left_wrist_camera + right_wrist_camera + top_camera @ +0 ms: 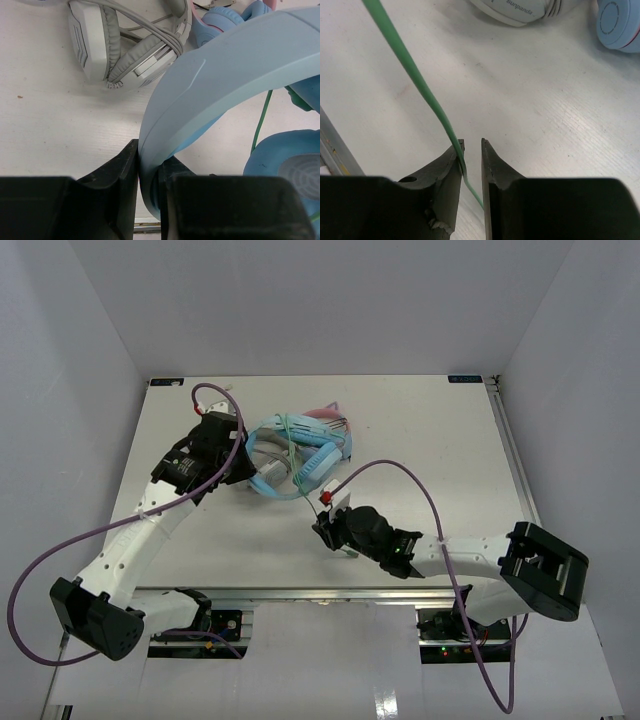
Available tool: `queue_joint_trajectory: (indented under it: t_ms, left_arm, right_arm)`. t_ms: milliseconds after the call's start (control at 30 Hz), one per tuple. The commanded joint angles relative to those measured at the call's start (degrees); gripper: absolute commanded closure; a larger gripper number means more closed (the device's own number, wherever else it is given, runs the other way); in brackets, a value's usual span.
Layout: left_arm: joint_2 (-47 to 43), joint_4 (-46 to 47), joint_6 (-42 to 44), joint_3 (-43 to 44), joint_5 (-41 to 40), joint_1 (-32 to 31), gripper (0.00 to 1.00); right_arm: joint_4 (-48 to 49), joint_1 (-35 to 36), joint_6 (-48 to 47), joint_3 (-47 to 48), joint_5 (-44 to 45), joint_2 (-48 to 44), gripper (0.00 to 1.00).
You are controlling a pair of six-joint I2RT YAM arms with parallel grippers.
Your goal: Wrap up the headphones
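table (430, 440), headphones (225, 65) in left gripper (148, 167) (wrist view: cable (415, 75) within right gripper (472, 150))

A grey-white headset (270, 479) (125, 50) is lying on its side near the middle of a white table (430, 450), with its padded cups sitting close together and a grey cord crossing over its folded band. A pink cat-ear pair (326, 417) with blue cups is resting just beyond it toward the far edge, touching the same heap. Plain pale walls (300, 300) are standing around the table on three sides, and a metal rail (330, 592) is running along its near edge.
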Motion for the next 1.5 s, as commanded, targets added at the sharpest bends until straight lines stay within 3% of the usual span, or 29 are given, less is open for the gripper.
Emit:
queue_joint_trajectory:
  t_ms: [0, 500, 700, 833, 900, 1033, 1167, 1333, 1400, 1467]
  left_arm:
    - [-3.12, 4.32, -2.30, 2.12, 2.14, 0.09, 1.00]
    - [-4.50, 3.13, -2.46, 4.29, 2.63, 0.09, 1.00]
    - [-5.40, 5.54, -3.49, 3.29, 8.54, 0.09, 1.00]
    - [-6.15, 6.19, -3.70, 3.01, 10.52, 0.09, 1.00]
    - [-6.76, 6.97, -3.02, 2.82, 13.39, 0.15, 1.00]
    - [-8.76, 9.93, 2.87, 2.48, 27.17, 0.18, 1.00]
    - [-8.41, 8.48, 9.58, 3.64, 39.91, 0.12, 1.00]
    - [-8.18, 10.20, 18.08, 0.11, 58.52, 0.09, 1.00]
    - [-7.85, 9.88, 20.46, -2.72, 59.83, 0.09, 1.00]
    - [-7.51, 8.85, 22.97, -3.74, 55.29, 0.02, 1.00]
  right_arm:
    - [10.83, 0.48, -0.51, -2.14, 3.09, 3.20, 0.73]
    - [26.48, 0.48, -0.80, -12.51, 4.74, 10.66, 0.74]
    - [32.93, 0.48, 1.11, -15.43, 5.07, 14.07, 0.76]
    - [34.08, 0.48, 1.50, -15.25, 5.32, 15.71, 0.92]
    - [34.72, 0.42, 1.60, -15.03, 5.92, 16.45, 0.92]
    - [34.70, -0.94, 1.10, -14.34, 5.99, 15.86, 0.92]
    - [31.32, -7.67, 1.37, -11.97, 0.28, 12.48, 0.92]
    - [21.95, -18.23, -0.56, -5.79, -16.00, 9.24, 0.92]
    - [13.86, -24.17, -1.42, -0.50, -21.81, 7.03, 0.92]
    - [3.09, -27.16, -2.98, 3.33, -30.04, 6.14, 0.92]
